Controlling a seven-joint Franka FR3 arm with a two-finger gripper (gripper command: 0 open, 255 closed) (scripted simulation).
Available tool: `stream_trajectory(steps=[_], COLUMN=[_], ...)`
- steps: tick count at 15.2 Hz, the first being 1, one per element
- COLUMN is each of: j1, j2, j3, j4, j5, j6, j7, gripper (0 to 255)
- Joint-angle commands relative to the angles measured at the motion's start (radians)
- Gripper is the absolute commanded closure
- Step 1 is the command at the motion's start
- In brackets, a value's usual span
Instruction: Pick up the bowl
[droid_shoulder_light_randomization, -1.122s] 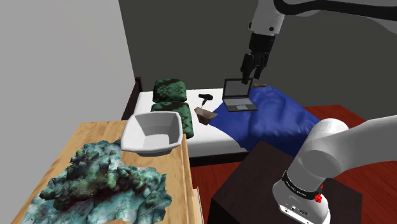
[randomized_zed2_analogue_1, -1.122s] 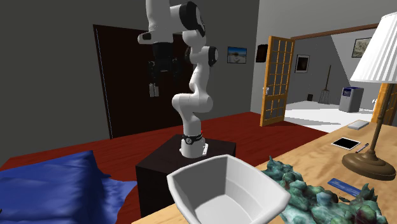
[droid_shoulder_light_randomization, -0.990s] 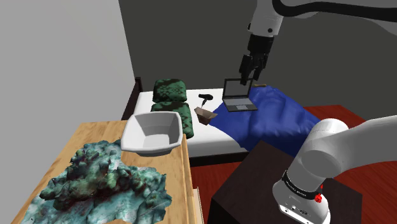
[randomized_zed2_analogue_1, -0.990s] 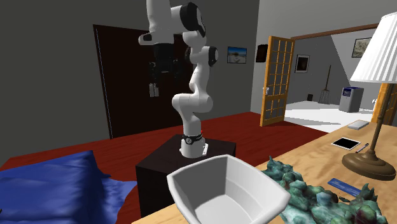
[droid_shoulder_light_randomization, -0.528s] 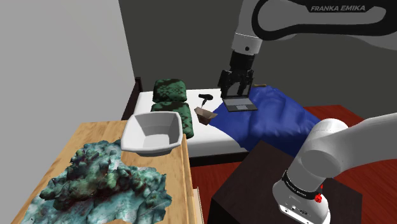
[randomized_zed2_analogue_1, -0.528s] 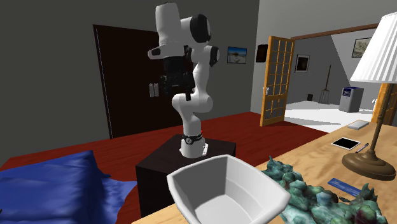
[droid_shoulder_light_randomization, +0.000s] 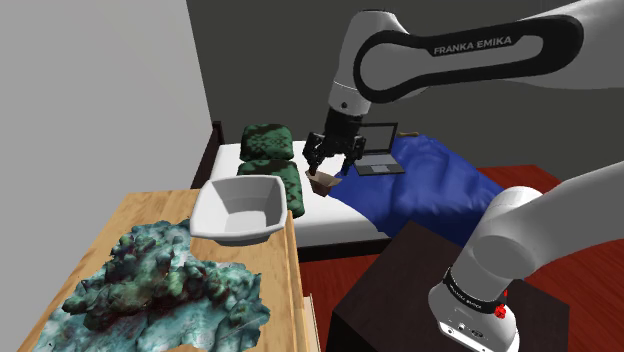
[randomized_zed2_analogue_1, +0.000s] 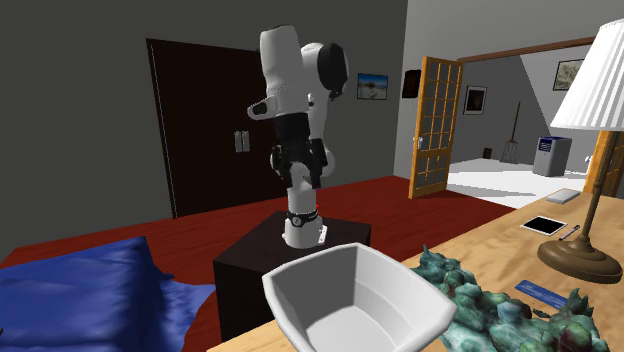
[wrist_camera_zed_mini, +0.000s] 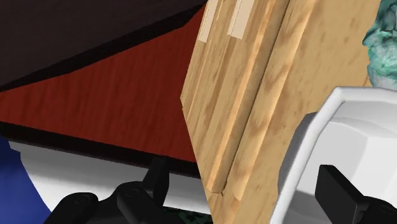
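**As Bowl Waits at Table's Corner, Arm Hangs Over the Floor**

While the white, square-sided bowl (droid_shoulder_light_randomization: 237, 210) sits upright at the far corner of the light wooden table (droid_shoulder_light_randomization: 145, 210), just beside a lumpy teal-and-brown mass (droid_shoulder_light_randomization: 160, 285), the all-black two-finger gripper (droid_shoulder_light_randomization: 333, 156) hangs over the gap between the table and the robot's dark stand. Its fingers stand apart with nothing between them. The bowl lies to the shoulder view's left of the gripper and lower, well apart from it, and dark green pillows (droid_shoulder_light_randomization: 268, 142) show between the two. From the wrist, the bowl's thick rim shows close beside one finger, off the gripper's centre line. The bowl looks about as wide as it is long, so it offers no marked long axis. The pickup probably calls for a sideways carry, then a descent that sets the fingers astride one wall.
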Motion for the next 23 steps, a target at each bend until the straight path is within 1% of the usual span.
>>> stream_trajectory(steps=[1, 5, 8, 9, 16, 18, 19, 23], j1=[-0.003, -0.019, -0.036, -0.038, -0.034, -0.033, -0.033, -0.033], j2=[0.056, 0.182, 0.289, 0.305, 0.357, 0.357, 0.356, 0.357], j3=[0.043, 0.121, 0.176, 0.184, 0.2, 0.2, 0.2, 0.2], j4=[0.004, 0.035, 0.074, 0.081, 0.021, 0.021, 0.022, 0.022], j5=[0.028, 0.056, 0.054, 0.051, 0.061, 0.061, 0.061, 0.06], j6=[0.077, 0.216, 0.318, 0.332, 0.442, 0.442, 0.44, 0.44], j7=[0.068, 0.196, 0.298, 0.314, 0.297, 0.297, 0.298, 0.298], gripper=[0, 0, 0, 0, 0, 0, 255, 255])
